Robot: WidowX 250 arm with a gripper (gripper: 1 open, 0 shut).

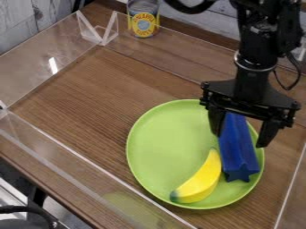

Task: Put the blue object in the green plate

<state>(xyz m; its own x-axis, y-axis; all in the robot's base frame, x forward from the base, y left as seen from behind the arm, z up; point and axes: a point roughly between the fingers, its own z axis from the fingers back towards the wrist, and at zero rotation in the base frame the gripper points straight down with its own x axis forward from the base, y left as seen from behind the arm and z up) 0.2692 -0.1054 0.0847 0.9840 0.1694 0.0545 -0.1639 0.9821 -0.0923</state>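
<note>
Toward the right edge of the table [84, 107], nearer its front, lies the round green plate [156, 159], large and flat with a low rim. Above the plate's far right part the black claw [246, 132] hangs pointing down with its fingers spread wide, one on each side of the far end of the blue object [238, 154], which lies lengthwise along the plate's right side. Smallest of these, a yellow banana [199, 180] rests just left of the blue object, near the plate's front edge.
</note>
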